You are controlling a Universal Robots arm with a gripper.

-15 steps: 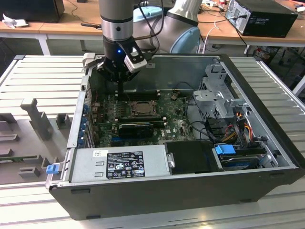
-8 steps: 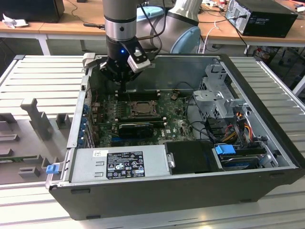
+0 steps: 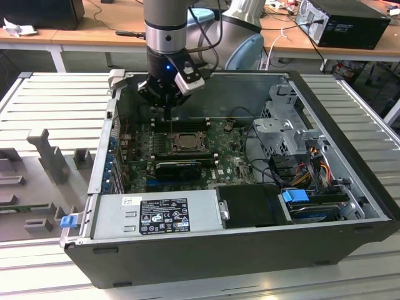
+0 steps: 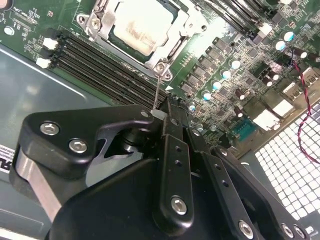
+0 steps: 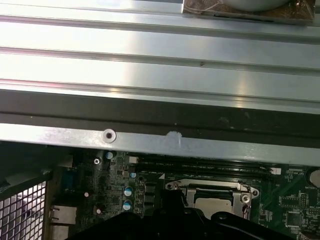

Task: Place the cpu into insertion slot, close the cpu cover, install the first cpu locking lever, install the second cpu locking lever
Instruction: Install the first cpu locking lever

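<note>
The cpu (image 4: 137, 22) lies a short way beyond our gripper (image 4: 161, 114), so we take the scene from the wrist outward. Nearest us in the second wrist view, the black fingers are drawn together, and we judge them pinched on the free end of a thin metal locking lever (image 4: 157, 91). That rod gives the relation that matters. Its long axis runs almost straight from the fingertips, across the black memory slots (image 4: 100, 65), to a corner of the insertion slot (image 4: 150, 61). The socket therefore sits directly along the lever from the tool, with the memory slots between them. We cannot tell whether the lever is hooked under its catch, nor which of the two levers it is.

Next out, the insertion slot holds the cpu, lying flat with its pale metal top up. The cpu cover (image 4: 176, 39) is down around it, its frame bordering the chip and its window showing the top.

Farther off, the green motherboard (image 4: 225, 60) spreads around the socket. In the exterior view the gripper stands upright over the board's far part, with the socket just nearer the camera. The open computer case (image 3: 219, 250) contains the board, a grey power supply (image 3: 156, 215) along its near wall, and a drive cage (image 3: 284, 125) toward the exterior view's right. The case rests on a ribbed metal table (image 3: 62, 100).
</note>
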